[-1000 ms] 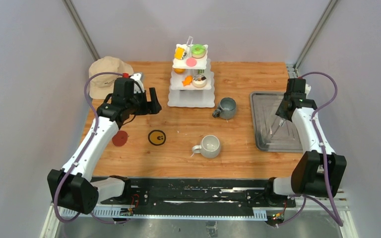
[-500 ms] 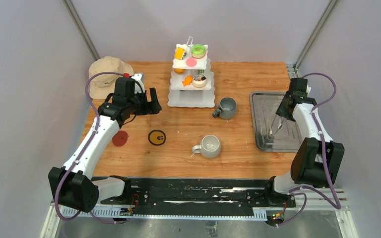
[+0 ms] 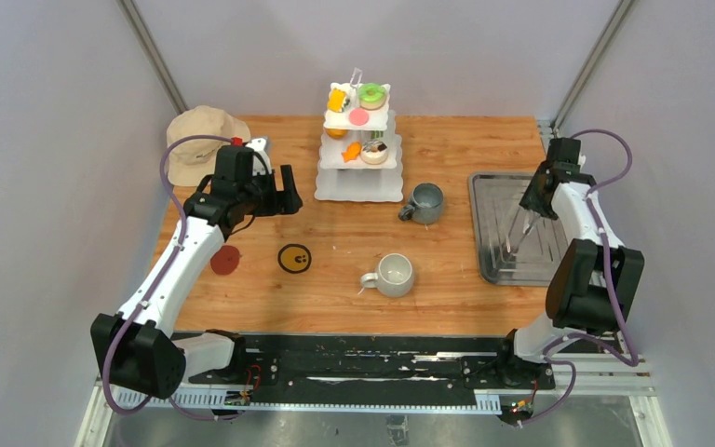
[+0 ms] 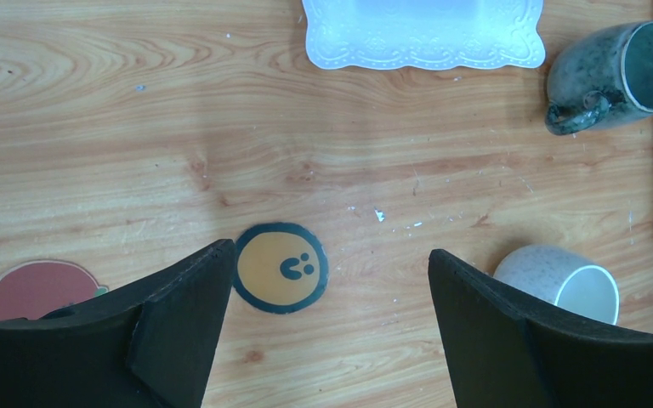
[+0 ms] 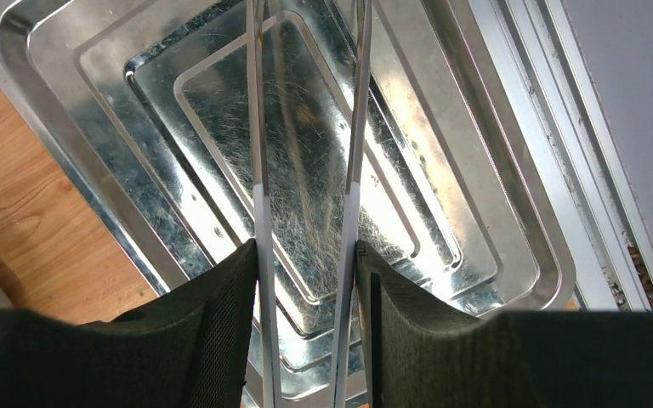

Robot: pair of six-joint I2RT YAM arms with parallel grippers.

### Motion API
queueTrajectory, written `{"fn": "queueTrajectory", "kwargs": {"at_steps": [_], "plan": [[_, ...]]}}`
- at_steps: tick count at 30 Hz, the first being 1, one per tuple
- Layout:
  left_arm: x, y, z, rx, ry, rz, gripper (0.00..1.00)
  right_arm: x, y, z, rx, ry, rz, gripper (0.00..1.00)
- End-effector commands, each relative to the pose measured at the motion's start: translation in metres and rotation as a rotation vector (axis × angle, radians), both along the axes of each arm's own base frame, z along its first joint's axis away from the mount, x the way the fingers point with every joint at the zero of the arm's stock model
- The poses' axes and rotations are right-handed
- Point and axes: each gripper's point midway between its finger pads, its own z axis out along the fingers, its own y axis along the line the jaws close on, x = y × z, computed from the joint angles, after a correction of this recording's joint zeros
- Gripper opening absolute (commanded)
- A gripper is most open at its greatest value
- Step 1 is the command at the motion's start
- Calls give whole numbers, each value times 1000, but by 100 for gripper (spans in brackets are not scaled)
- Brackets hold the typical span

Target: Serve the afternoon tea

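Observation:
The white three-tier stand (image 3: 358,192) is at the back centre, with a green donut (image 3: 371,94), a yellow piece (image 3: 337,100), a pink piece (image 3: 359,116) and an orange piece (image 3: 352,149) on its upper tiers. Its bottom tier (image 4: 425,38) is bare. A dark grey mug (image 3: 424,202) stands right of the stand, and a light grey mug (image 3: 394,274) lies nearer. My left gripper (image 3: 281,193) is open and empty above the table left of the stand (image 4: 332,255). My right gripper (image 3: 531,203) is shut on metal tongs (image 5: 255,127) held over the steel tray (image 5: 476,170).
A beige bucket hat (image 3: 200,140) lies at the back left. A yellow round sticker (image 3: 294,258) and a red one (image 3: 225,260) are on the wood below my left gripper. The steel tray (image 3: 484,223) sits at the right edge.
My right wrist has drawn a little back and to the right, the tongs still in it over the tray. The left arm has not moved.

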Motion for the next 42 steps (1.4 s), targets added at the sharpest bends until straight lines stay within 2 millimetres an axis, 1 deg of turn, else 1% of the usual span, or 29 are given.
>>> {"fn": "queueTrajectory", "kwargs": {"at_steps": [1, 6, 8, 11, 14, 19, 20, 25, 30, 35, 38, 41, 42], "plan": [[7, 2, 8, 6, -35, 7, 88, 12, -8, 6, 4, -25, -4, 44], [8, 1, 8, 2, -36, 6, 88, 14, -13, 0, 5, -10, -10, 44], [8, 1, 8, 2, -36, 6, 88, 14, -19, 0, -9, -5, -21, 44], [8, 1, 8, 3, -36, 4, 88, 15, -22, 1, 6, -11, -25, 40], [8, 1, 8, 2, -35, 3, 88, 15, -15, 5, 39, -28, -8, 34], [9, -1, 7, -4, -34, 1, 88, 6, -6, 21, 64, -59, 7, 23], [10, -1, 7, -4, -33, 0, 88, 3, -5, 27, 61, -72, 7, 21], [9, -3, 7, -13, -31, -7, 88, -18, 3, 42, 73, -100, 2, 17], [8, -4, 7, -20, -32, -13, 88, -36, 15, 50, 97, -130, 14, 16], [7, -6, 12, -31, -42, -19, 88, -43, 22, 57, 118, -148, 24, 15], [5, -4, 15, -26, -50, -16, 88, -45, 29, 68, 135, -170, 52, 15], [3, -2, 15, -21, -51, -11, 88, -50, 31, 87, 115, -205, 69, 15], [3, -3, 15, -23, -51, -12, 88, -51, 33, 96, 113, -228, 82, 15]]}}
